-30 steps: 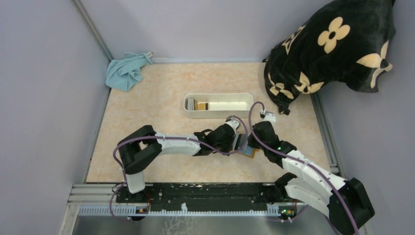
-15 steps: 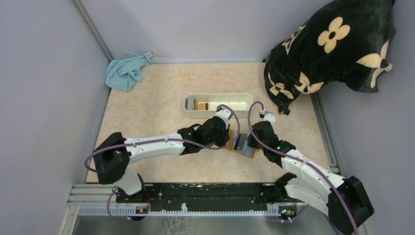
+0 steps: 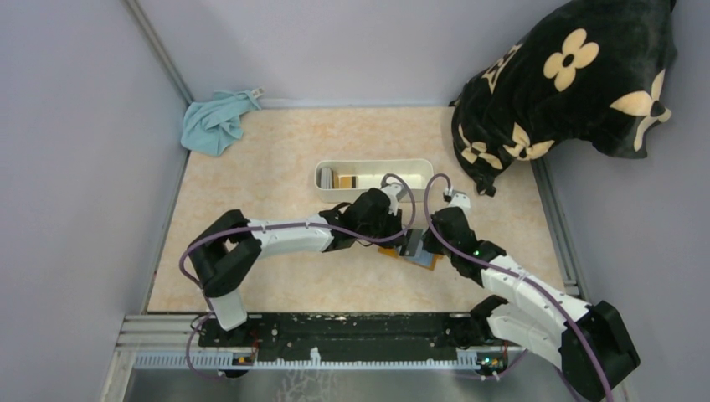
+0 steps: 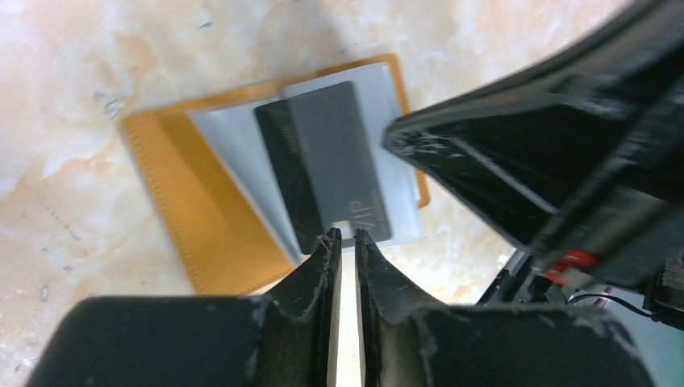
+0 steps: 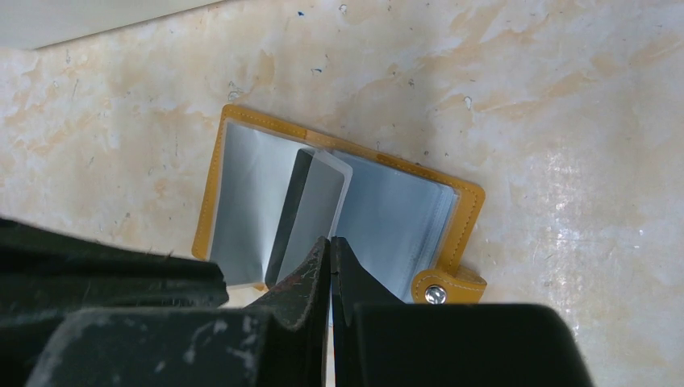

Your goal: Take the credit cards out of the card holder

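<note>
Fingers first: my left fingers (image 4: 310, 270) stand narrow, with a thin slit between them. Their tips sit right at the near short edge of the dark card (image 4: 323, 161), the end marked VIP. Whether that edge is in the slit or just ahead of it I cannot tell. My right fingers (image 5: 298, 290) are all but closed and look pinched on the lower edge of a clear sleeve (image 5: 319, 201) that stands up from the open holder (image 5: 211, 193).

The holder lies flat and open on the desk (image 5: 565, 121), between my two arms, with its snap tab (image 5: 438, 292) on the right wrist's side. The card lies over the pale sleeves; how deep it sits in a pocket I cannot tell.

What the pull turns on: the card's long axis runs away from my left fingers, slightly slanted. Its free short end is nearest them and its other end points toward the holder's far edge. So I judge the left arm is the one to draw, straight back along that axis, while the right steadies the sleeve. A sideways pull would likely drag the holder or bend the card. I would first close the left slit firmly on that edge.
</note>
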{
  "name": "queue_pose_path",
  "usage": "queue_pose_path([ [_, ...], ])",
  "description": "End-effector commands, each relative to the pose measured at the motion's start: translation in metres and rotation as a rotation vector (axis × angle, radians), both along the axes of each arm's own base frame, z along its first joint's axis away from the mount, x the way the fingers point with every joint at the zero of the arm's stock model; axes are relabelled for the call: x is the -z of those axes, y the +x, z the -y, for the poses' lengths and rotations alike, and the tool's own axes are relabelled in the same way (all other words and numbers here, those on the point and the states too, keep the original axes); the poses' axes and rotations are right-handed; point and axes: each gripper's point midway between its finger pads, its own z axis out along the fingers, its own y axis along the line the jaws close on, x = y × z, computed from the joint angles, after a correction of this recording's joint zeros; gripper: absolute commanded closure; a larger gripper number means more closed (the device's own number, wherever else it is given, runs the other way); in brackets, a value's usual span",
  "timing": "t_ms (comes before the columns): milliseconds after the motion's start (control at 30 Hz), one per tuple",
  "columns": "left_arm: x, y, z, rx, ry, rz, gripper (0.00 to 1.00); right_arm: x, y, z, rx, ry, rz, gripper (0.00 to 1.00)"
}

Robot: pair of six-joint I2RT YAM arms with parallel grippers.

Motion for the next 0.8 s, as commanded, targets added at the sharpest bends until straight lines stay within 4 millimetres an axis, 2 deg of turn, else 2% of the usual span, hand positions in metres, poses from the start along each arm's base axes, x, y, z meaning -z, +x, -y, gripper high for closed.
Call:
queue_pose_path([
  [0, 0.012, 0.007, -0.005, -0.004, -0.045, -0.099, 0.83, -0.006, 0.007, -0.003, -0.005, 0.023, 0.027, 1.0],
  [133, 0.031, 0.013, -0.015, -0.021, -0.008, -0.124, 0.83, -0.002, 0.005, 0.0, 0.001, 0.008, 0.016, 1.0],
  [300, 0.048, 0.011, -0.018, -0.021, 0.011, -0.155, 0.86, -0.001, 0.003, 0.007, 0.022, -0.014, 0.012, 0.7],
  [367, 0.053, 0.009, -0.018, -0.019, 0.011, -0.168, 0.86, -0.002, 0.002, 0.011, 0.038, -0.031, 0.014, 0.64],
  [467, 0.059, 0.009, -0.018, -0.022, 0.019, -0.179, 0.86, -0.007, 0.003, 0.017, 0.059, -0.045, 0.031, 0.64],
  [600, 0.066, 0.008, -0.02, -0.023, 0.03, -0.188, 0.86, -0.015, 0.005, 0.015, 0.051, -0.034, 0.057, 0.72],
  [700, 0.071, 0.008, -0.022, -0.028, 0.04, -0.194, 0.86, -0.016, 0.007, 0.012, 0.039, -0.027, 0.059, 0.9],
  [767, 0.074, 0.007, -0.024, -0.028, 0.043, -0.203, 0.86, -0.013, 0.008, 0.008, 0.028, -0.017, 0.05, 0.99],
])
